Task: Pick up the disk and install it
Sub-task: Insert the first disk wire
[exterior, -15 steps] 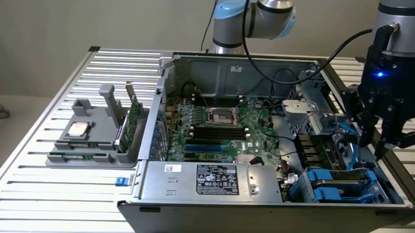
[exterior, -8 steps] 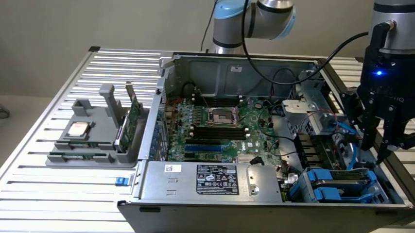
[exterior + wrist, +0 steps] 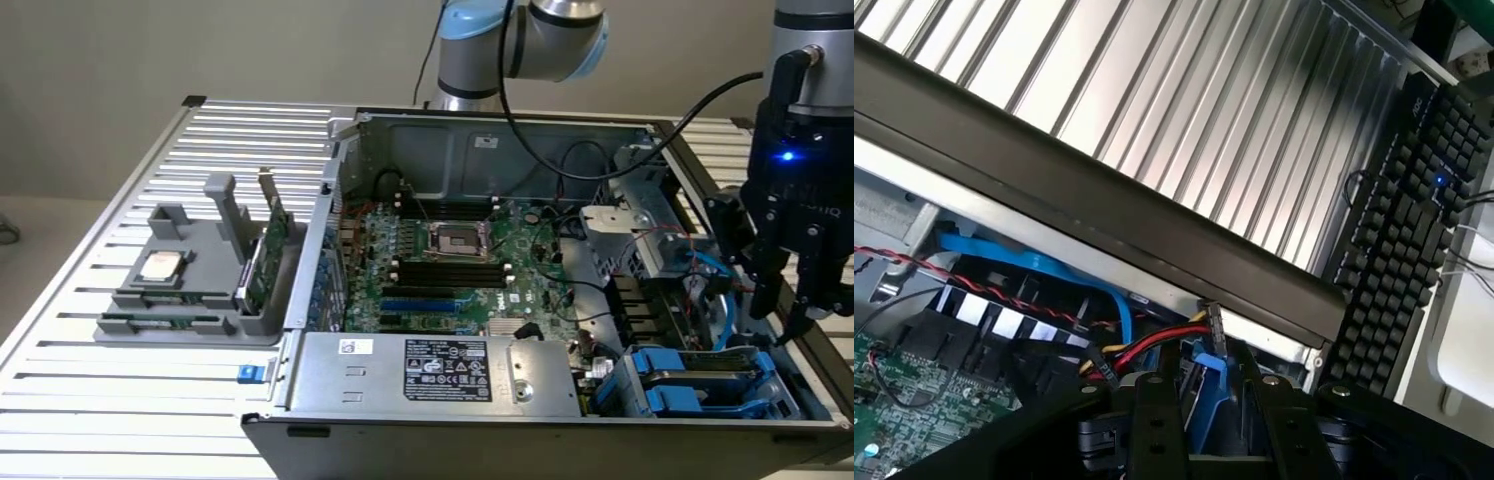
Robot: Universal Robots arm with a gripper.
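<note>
My gripper (image 3: 790, 300) hangs over the right side of the open computer case (image 3: 400, 420), above the drive bay. In the wrist view, a blue plastic edge of the disk (image 3: 1206, 385) stands on edge between my two black fingers (image 3: 1154, 410), but my gripper (image 3: 1209, 425) is not shut on it. The rest of the disk is hidden by the fingers. Below it lie red and yellow cables (image 3: 1154, 345) and the case's dark side wall (image 3: 1104, 200).
Blue carriers (image 3: 701, 375) sit in the drive bay at the case's front right. The power supply (image 3: 427, 370) and motherboard (image 3: 454, 260) fill the case. A grey fixture (image 3: 187, 290) at the exterior view's left holds a CPU chip (image 3: 163, 265) and a green card (image 3: 274, 250). A keyboard (image 3: 1414, 220) lies beyond the slatted table.
</note>
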